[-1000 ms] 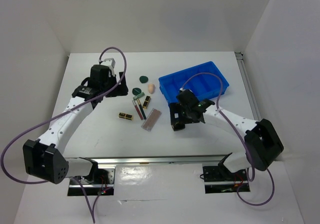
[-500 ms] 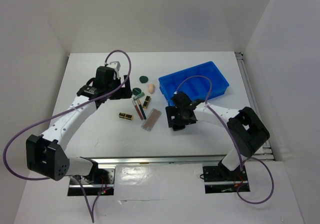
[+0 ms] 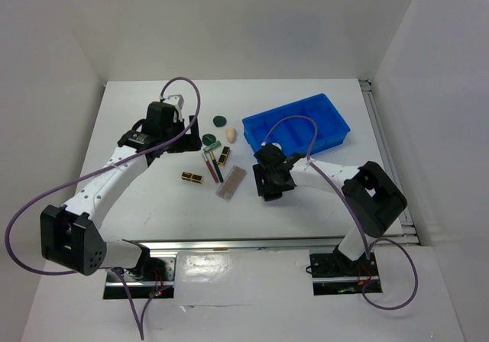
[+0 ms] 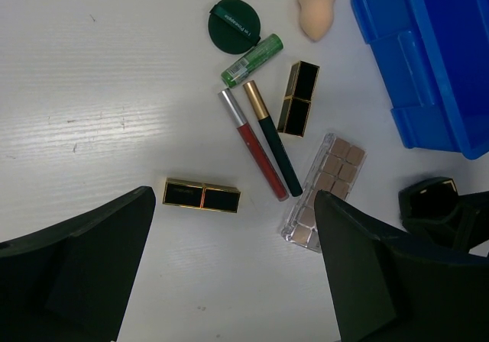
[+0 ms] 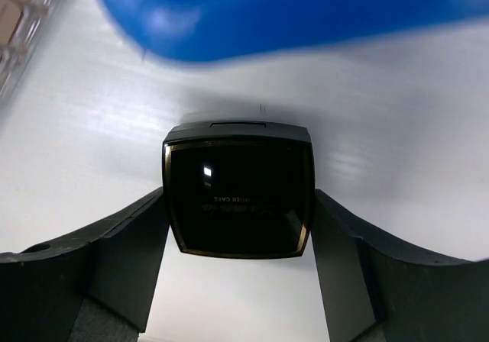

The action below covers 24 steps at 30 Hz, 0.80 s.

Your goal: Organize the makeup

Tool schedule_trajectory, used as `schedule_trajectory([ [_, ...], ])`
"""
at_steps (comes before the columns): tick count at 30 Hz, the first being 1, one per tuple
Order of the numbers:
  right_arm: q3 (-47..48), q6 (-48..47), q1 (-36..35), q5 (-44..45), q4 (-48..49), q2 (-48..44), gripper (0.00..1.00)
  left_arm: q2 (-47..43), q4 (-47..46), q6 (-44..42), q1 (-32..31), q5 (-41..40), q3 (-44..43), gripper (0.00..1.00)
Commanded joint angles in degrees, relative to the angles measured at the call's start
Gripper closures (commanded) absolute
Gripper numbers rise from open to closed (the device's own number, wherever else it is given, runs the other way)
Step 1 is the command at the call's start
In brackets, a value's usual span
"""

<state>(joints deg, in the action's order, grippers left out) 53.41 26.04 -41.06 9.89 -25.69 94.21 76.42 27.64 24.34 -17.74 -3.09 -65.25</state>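
The makeup lies mid-table: two dark green round compacts, a peach sponge, two black-gold lipsticks, thin pencils and a greyish-pink palette. My left gripper hovers open and empty above them. Its wrist view shows the lipstick, pencils, a green tube and the palette below it. My right gripper is shut on the black square compact, low over the table just in front of the blue tray.
The blue divided tray stands at the back right, close behind my right gripper. White walls close the table on the left, back and right. The right arm's cable loops over the tray.
My right arm has folded leftward, its gripper coming down and closing on the black compact. My left gripper moved a little right over the makeup, then held still.
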Motion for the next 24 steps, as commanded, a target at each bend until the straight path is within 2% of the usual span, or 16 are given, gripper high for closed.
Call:
schedule_trajectory([
  [1, 3.36, 1.47, -1.13, 1.45, -5.83, -7.88, 0.52, -0.22, -0.22, 0.62, -0.10, -0.15, 0.21, 0.00],
  [5, 7.05, 2.08, -1.13, 2.94, -11.48, -15.28, 0.52, -0.22, 1.18, 0.01, -0.10, -1.30, -2.32, 0.00],
  [10, 17.66, 0.24, 4.57, 7.23, -14.21, -17.22, 0.52, -0.22, 2.86, -2.19, -0.10, -2.71, -6.20, 0.00],
  [12, 20.23, -1.43, 7.03, 8.91, -12.90, -15.12, 0.52, -0.22, 2.86, -2.19, -0.10, -1.92, -6.82, 0.00],
  [18, 30.43, -6.18, 26.60, 4.53, -6.83, -2.23, 0.52, 0.31, 5.49, -2.72, -0.10, -1.74, -8.66, 0.00],
  [24, 38.96, -4.43, 35.42, 0.31, -4.45, 10.52, 0.52, -1.28, 4.27, -2.54, -0.10, -4.99, -6.38, 0.00],
])
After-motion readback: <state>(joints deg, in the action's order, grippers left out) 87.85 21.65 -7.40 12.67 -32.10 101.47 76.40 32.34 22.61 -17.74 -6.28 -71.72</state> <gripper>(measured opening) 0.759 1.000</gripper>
